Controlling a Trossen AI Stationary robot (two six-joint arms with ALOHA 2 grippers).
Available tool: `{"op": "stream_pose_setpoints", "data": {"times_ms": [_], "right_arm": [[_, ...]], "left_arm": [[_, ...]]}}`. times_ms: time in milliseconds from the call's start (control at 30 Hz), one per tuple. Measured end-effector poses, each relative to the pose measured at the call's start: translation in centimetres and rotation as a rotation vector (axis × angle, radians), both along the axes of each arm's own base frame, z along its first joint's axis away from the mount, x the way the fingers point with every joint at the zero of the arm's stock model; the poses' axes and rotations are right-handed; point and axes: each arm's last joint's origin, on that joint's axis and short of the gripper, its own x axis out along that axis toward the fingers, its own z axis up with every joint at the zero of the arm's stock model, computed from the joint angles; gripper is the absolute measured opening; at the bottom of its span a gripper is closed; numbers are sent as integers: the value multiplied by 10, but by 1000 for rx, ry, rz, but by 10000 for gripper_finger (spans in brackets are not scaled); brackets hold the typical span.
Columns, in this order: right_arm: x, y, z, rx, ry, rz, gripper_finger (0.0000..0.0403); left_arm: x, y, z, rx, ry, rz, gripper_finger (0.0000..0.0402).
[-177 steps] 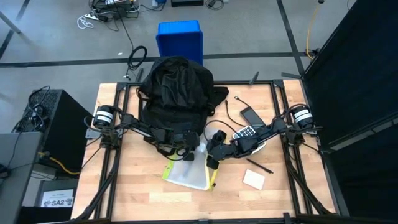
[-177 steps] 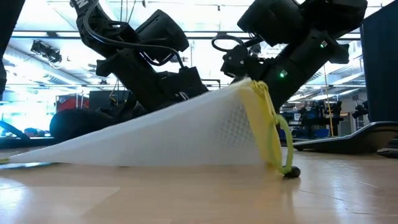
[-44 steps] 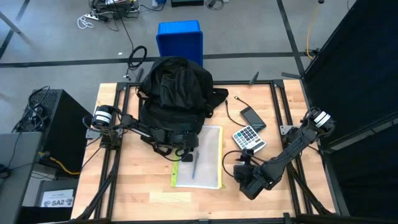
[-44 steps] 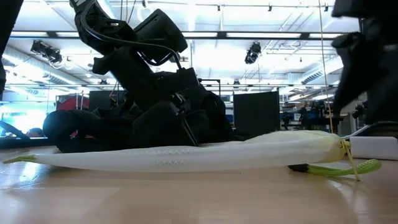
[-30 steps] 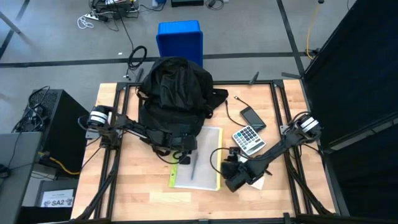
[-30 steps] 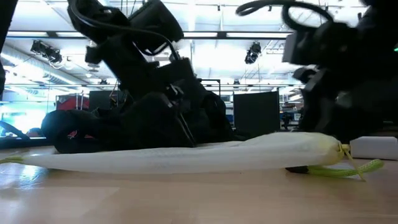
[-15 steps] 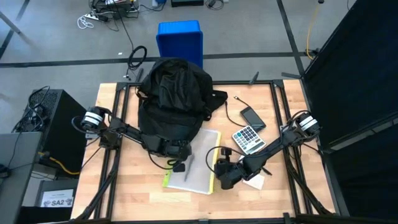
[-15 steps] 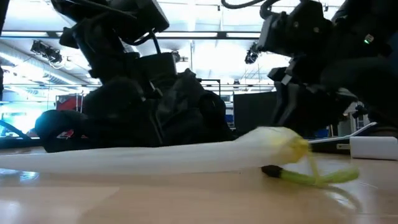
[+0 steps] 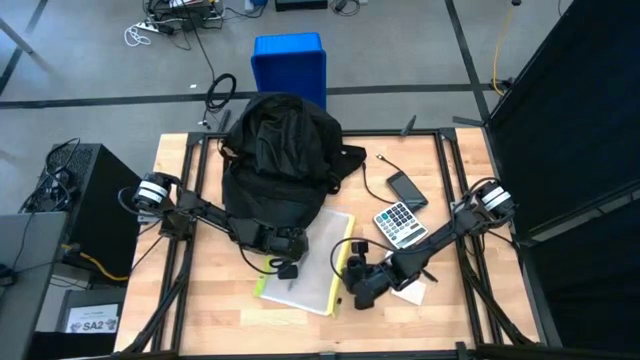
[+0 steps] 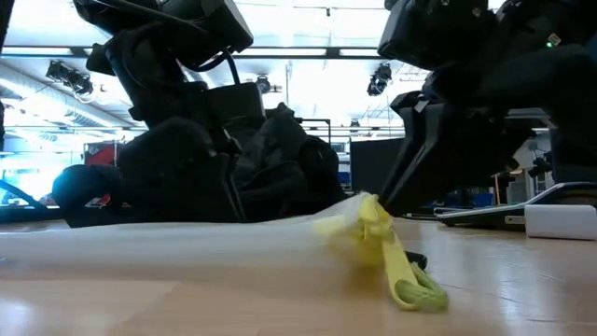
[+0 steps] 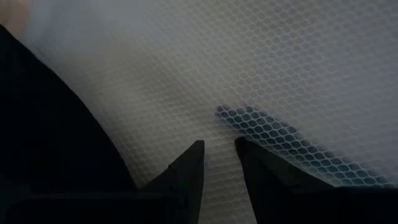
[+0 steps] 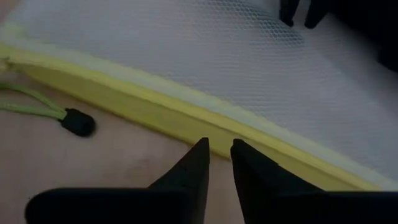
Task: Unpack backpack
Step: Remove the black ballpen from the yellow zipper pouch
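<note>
The left gripper (image 11: 219, 149), jaws nearly pressed together, bears down on the translucent white mesh zip pouch with yellow edging (image 9: 303, 270); the right gripper (image 12: 219, 151), jaws also narrow and holding nothing, meets the pouch's yellow edge at 3 o'clock; to do this well, I judge, pin one side and drag the pouch flat across the wooden bench (image 9: 200, 310), clear of the grey calculator (image 9: 400, 222); the large black fabric backpack (image 9: 283, 150) slumps at 12 o'clock; the lettering "SA2" is legible on a sign at the lower left.
</note>
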Motion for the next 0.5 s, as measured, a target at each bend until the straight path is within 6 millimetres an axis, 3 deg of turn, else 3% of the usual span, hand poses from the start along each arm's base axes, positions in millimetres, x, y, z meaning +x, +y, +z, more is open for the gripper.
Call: {"op": "stream_pose_setpoints", "data": {"times_ms": [500], "right_arm": [[12, -19, -1, 84, 9, -71, 41]], "left_arm": [[-9, -4, 5, 4, 42, -15, 87]]}}
